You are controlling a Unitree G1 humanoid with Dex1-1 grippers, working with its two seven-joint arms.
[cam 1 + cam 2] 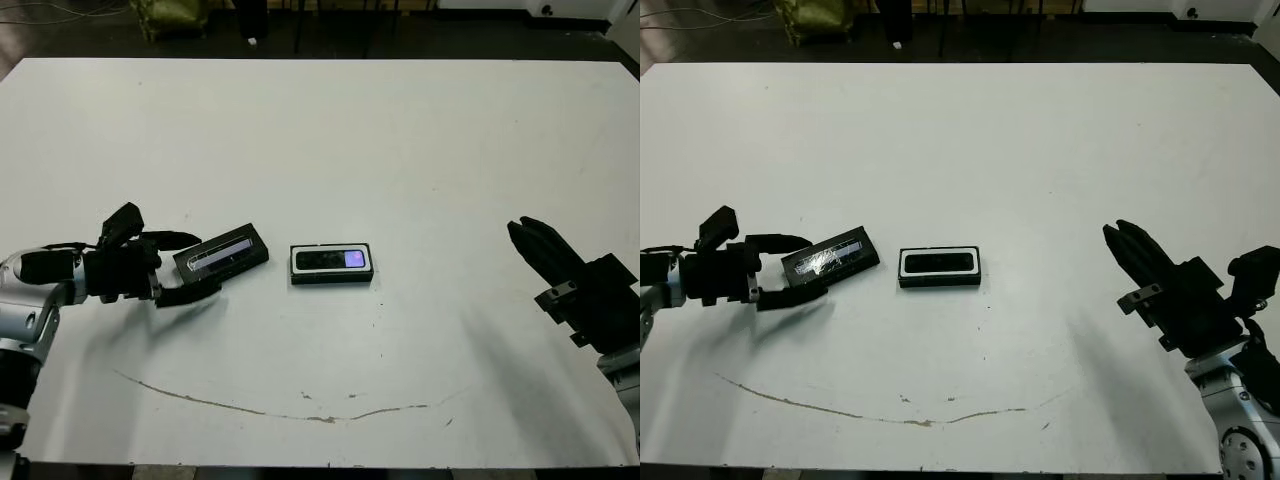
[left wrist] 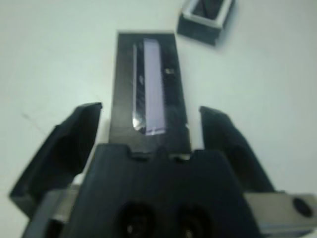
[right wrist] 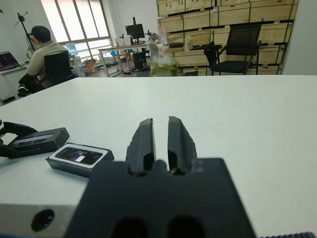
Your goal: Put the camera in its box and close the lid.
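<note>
My left gripper (image 1: 185, 267) is spread wide around the lid (image 1: 221, 255), left of the table's (image 1: 320, 130) middle. The camera (image 1: 330, 260) already lies in the box (image 1: 332, 276) mid-table. Next I squeeze, lift, cover. My right gripper (image 1: 540, 250) waits pinched, empty.

Beyond the white table (image 3: 257, 106) we see a bright workroom. Tall windows (image 3: 79, 19) at the far end admit daylight. Along the back wall stand shelves of light wooden crates (image 3: 223, 22). A black office chair (image 3: 240, 47) sits before them, just past the table's far edge. Farther off we note a desk with a monitor (image 3: 132, 30). A person (image 3: 45, 52) sits facing away beside a laptop (image 3: 9, 59). From the head views, dark floor (image 1: 80, 35) borders the table.
</note>
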